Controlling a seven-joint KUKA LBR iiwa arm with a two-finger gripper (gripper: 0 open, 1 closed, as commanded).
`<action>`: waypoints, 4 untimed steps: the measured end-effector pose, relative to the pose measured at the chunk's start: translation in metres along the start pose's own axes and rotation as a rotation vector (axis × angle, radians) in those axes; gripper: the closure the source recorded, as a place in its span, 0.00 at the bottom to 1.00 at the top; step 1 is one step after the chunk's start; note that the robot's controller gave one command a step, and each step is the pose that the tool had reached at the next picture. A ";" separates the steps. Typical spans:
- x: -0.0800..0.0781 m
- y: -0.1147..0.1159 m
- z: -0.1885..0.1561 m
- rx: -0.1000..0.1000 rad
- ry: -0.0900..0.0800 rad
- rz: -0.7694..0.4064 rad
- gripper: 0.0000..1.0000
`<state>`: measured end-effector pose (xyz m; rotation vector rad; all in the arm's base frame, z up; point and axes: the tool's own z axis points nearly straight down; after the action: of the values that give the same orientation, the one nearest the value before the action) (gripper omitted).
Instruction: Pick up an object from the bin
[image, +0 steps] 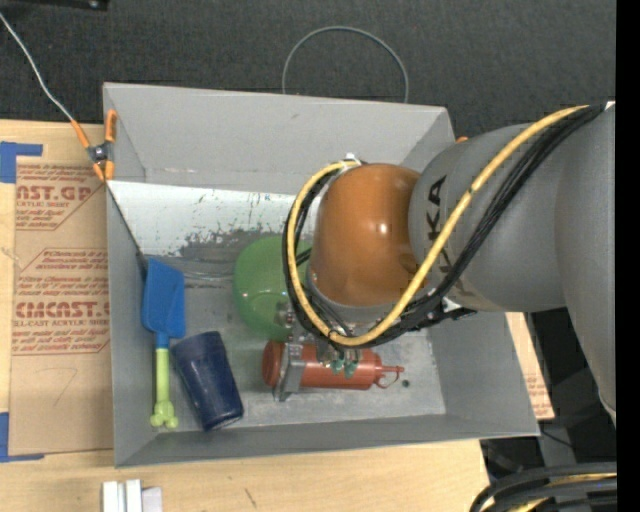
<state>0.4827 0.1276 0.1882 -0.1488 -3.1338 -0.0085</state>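
Observed gripper (288, 380) low at left end of red cylinder (345, 372) lying on near floor of bin (270, 130), right of dark blue cup (207, 380), just near of green ball (258, 285); cannot tell jaw state.

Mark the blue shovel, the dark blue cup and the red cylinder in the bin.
blue shovel (163, 298): camera view, middle of its blue blade.
dark blue cup (208, 381): camera view, its side wall as it lies tipped over.
red cylinder (320, 379): camera view, lower part of its red body.
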 end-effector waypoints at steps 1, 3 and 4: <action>0.000 0.000 0.000 0.000 0.000 0.000 1.00; -0.016 -0.036 0.117 -0.001 -0.001 0.038 1.00; -0.016 -0.036 0.117 -0.002 -0.001 0.038 1.00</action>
<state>0.4949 0.0909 0.0715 -0.2083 -3.1309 -0.0111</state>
